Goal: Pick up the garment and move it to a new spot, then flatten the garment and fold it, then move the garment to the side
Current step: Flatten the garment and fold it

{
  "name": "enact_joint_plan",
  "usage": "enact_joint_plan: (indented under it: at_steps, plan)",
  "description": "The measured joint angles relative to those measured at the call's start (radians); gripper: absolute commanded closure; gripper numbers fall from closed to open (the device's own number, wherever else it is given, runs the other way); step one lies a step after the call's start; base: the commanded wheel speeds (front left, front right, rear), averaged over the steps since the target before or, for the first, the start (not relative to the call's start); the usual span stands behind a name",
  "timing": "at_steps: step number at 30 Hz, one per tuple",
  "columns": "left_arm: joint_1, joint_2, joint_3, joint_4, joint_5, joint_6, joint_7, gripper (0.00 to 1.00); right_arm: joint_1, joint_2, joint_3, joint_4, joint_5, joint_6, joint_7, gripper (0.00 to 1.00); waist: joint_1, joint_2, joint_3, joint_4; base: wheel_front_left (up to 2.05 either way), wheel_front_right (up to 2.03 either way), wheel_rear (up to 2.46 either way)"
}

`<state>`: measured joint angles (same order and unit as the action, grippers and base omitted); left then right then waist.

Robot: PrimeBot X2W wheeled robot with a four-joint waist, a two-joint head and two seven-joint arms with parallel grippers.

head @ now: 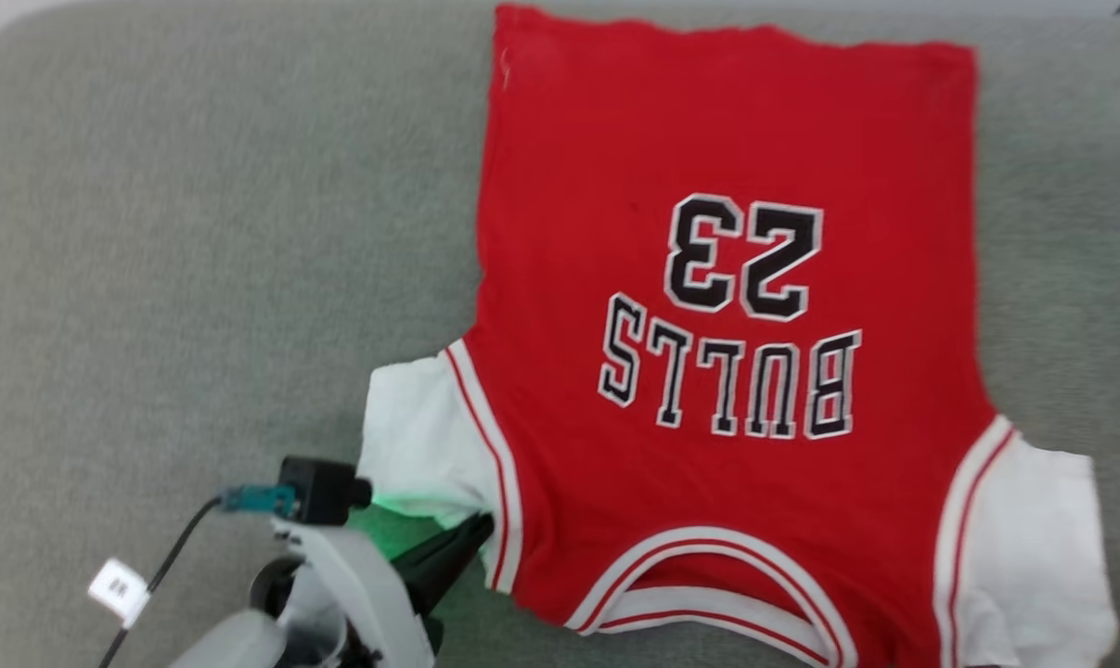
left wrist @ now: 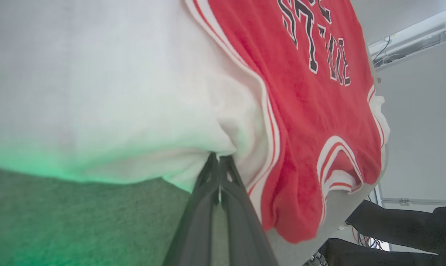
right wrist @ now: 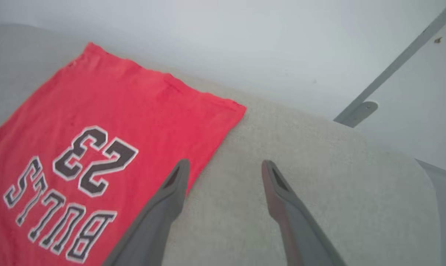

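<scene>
I'm pinching my left fingers (left wrist: 208, 207) together on what looks like the white sleeve (head: 411, 436) at the garment's (head: 708, 139) seven o'clock corner, probably to tug it flat. My right fingers (right wrist: 163, 210) are standing apart, empty, hovering off its three o'clock edge. The garment is lying spread, not yet folded, on the grey bench (head: 198, 232).

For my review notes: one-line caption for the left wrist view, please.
Left gripper, shut, pinches the white sleeve edge of the red jersey on a grey surface.
</scene>
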<state>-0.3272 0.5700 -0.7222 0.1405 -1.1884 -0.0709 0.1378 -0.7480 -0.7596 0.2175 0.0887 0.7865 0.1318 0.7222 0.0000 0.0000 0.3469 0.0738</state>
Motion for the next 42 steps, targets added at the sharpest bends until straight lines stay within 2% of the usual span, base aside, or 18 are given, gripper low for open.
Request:
enact_joint_plan:
  at_steps: [2, 4, 9, 10, 12, 17, 20, 24, 25, 26, 27, 31, 35, 39, 42]
  plan:
    - [-0.029, -0.011, -0.007, -0.002, 0.007, -0.008, 0.010, 1.00, -0.155, 0.048, 0.006, 0.138, -0.061, 0.000, 0.008, 0.00, 0.0000, 0.0000, 0.030, 0.013, 0.00, 0.00, 0.00]
    - [-0.071, -0.029, -0.022, 0.002, 0.024, -0.019, 0.020, 1.00, -0.268, 0.065, 0.028, 0.264, -0.118, 0.000, 0.034, 0.00, 0.0000, 0.0000, 0.058, 0.031, 0.00, 0.00, 0.00]
    - [-0.138, -0.091, -0.048, 0.021, 0.038, -0.043, 0.020, 1.00, -0.444, 0.102, 0.038, 0.527, -0.195, 0.000, 0.111, 0.00, 0.0000, 0.0000, 0.113, 0.102, 0.00, 0.00, 0.00]
    - [-0.138, -0.091, -0.048, 0.021, 0.038, -0.043, 0.020, 1.00, -0.444, 0.102, 0.038, 0.527, -0.195, 0.000, 0.111, 0.00, 0.0000, 0.0000, 0.113, 0.102, 0.00, 0.00, 0.00]
    - [-0.156, -0.110, -0.060, 0.024, 0.045, -0.053, 0.011, 1.00, -0.506, 0.112, 0.040, 0.624, -0.231, 0.000, 0.137, 0.00, 0.0000, 0.0000, 0.144, 0.145, 0.00, 0.00, 0.00]
    - [-0.174, -0.128, -0.069, 0.012, 0.046, -0.070, -0.013, 1.00, -0.556, 0.135, 0.045, 0.753, -0.266, 0.000, 0.203, 0.00, 0.0000, 0.0000, 0.206, 0.194, 0.00, 0.00, 0.00]
    - [-0.184, -0.135, -0.075, 0.006, 0.047, -0.077, -0.021, 1.00, -0.583, 0.135, 0.055, 0.779, -0.269, -0.001, 0.244, 0.00, 0.0000, 0.0000, 0.236, 0.215, 0.00, 0.00, 0.00]
    - [-0.196, -0.139, -0.082, 0.000, 0.047, -0.080, -0.026, 1.00, -0.617, 0.134, 0.055, 0.793, -0.269, -0.001, 0.246, 0.00, 0.0000, 0.0000, 0.267, 0.232, 0.00, 0.00, 0.00]
    - [-0.198, -0.139, -0.084, 0.000, 0.047, -0.081, -0.027, 1.00, -0.619, 0.132, 0.061, 0.794, -0.270, -0.001, 0.248, 0.49, 0.0000, 0.0000, 0.271, 0.234, 0.00, 0.00, 0.00]
    - [-0.200, -0.139, -0.086, 0.000, 0.046, -0.083, -0.028, 1.00, -0.620, 0.130, 0.069, 0.793, -0.271, -0.001, 0.247, 0.78, 0.0000, 0.0000, 0.272, 0.235, 0.00, 0.00, 0.00]
    - [-0.201, -0.140, -0.087, 0.002, 0.046, -0.084, -0.030, 1.00, -0.620, 0.128, 0.071, 0.794, -0.270, -0.001, 0.242, 1.00, 0.0000, 0.0000, 0.271, 0.235, 0.00, 0.00, 0.00]
    - [-0.204, -0.142, -0.091, 0.015, 0.039, -0.085, -0.034, 1.00, -0.609, 0.131, 0.071, 0.805, -0.245, -0.001, 0.206, 1.00, 0.0000, 0.0000, 0.260, 0.233, 0.00, 0.00, 0.00]
    - [-0.197, -0.140, -0.093, 0.049, 0.018, -0.085, -0.057, 1.00, -0.518, 0.125, 0.070, 0.783, -0.154, 0.000, 0.138, 1.00, 0.0000, 0.0000, 0.215, 0.219, 0.00, 0.00, 0.00]
    - [-0.159, -0.122, -0.082, 0.073, 0.002, -0.085, -0.089, 1.00, -0.363, 0.070, 0.118, 0.666, -0.036, 0.000, 0.109, 1.00, 0.0000, 0.0000, 0.159, 0.201, 0.00, 0.00, 0.00]
    - [-0.107, -0.079, -0.068, 0.084, -0.014, -0.079, -0.110, 1.00, -0.212, -0.004, 0.169, 0.530, 0.042, 0.000, 0.104, 1.00, 0.0000, 0.0000, 0.111, 0.183, 0.00, 0.00, 0.00]
